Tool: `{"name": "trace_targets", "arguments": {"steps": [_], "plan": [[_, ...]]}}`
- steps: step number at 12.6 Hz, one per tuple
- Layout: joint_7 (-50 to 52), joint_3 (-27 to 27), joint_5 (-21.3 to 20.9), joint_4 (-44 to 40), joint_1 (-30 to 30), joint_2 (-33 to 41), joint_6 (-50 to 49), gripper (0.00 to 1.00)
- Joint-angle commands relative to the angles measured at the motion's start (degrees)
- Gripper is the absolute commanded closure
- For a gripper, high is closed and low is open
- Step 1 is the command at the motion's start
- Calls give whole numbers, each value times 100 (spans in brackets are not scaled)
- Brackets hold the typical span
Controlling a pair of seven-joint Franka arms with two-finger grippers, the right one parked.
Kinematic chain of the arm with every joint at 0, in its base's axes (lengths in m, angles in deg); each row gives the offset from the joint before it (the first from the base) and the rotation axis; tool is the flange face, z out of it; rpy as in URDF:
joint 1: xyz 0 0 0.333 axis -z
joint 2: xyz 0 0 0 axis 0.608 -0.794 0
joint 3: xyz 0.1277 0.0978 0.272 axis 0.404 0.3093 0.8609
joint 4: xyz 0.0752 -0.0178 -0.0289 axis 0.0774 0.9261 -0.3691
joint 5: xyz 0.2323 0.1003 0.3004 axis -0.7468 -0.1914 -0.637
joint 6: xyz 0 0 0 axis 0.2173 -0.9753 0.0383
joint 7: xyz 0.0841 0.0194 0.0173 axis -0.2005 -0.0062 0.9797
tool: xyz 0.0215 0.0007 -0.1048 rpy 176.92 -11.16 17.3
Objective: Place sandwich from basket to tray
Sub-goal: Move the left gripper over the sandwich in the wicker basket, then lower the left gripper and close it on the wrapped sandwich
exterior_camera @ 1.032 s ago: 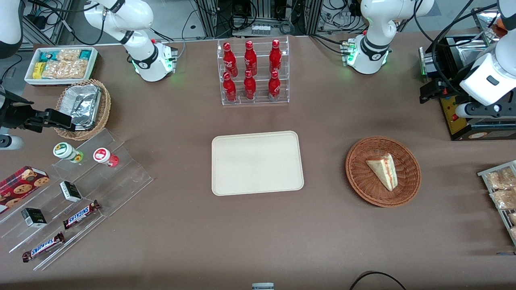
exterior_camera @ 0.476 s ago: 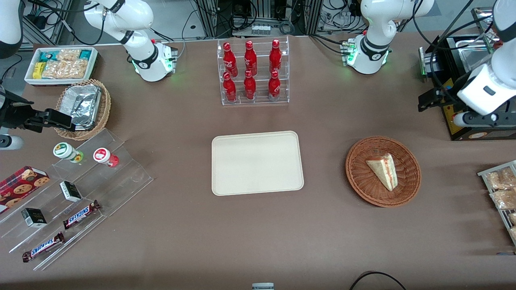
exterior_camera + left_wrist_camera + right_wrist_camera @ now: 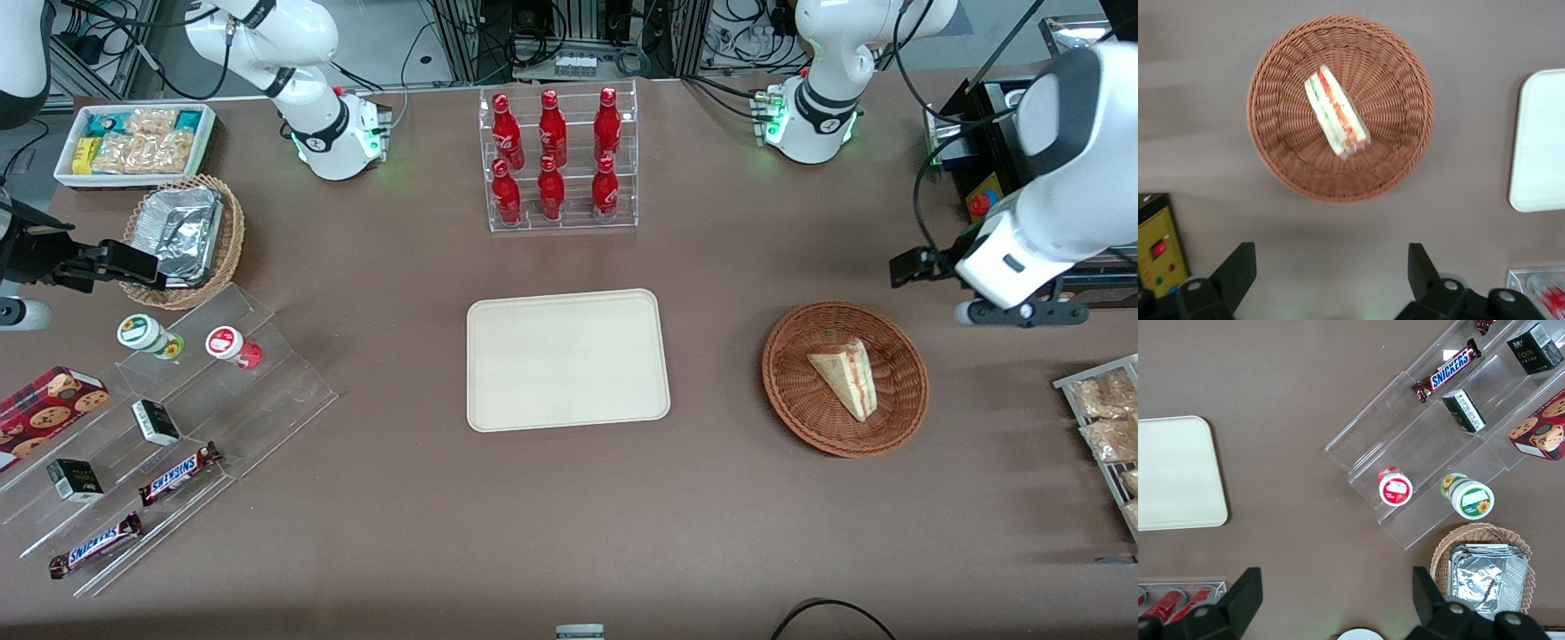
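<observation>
Plainly the approach step was in hand: nothing had been gripped. The sandwich (image 3: pixel 845 377) lay on its side in the middle of the basket (image 3: pixel 794 394), which sat on the bench toward the working arm's end, well apart from the bare tray (image 3: pixel 566 359) at the bench's centre. The gripper (image 3: pixel 1331 277) hung above the bench just beside the basket's rim, farther from the front camera than the basket, its fingers (image 3: pixel 1237 268) spread wide and touching nothing. By my judgement the next move called for centring over the wedge, turning the fingers to straddle its bread faces, then descending.
</observation>
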Motion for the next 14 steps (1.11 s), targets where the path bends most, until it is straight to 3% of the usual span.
{"name": "trace_targets", "arguments": {"steps": [1, 10, 14], "plan": [[-35, -16, -4, 705, -24, 52, 862, 0], [702, -7, -4, 979, -24, -845, 2122, 0], [2669, -16, -13, 979, 28, -1161, 2402, 0]]}}
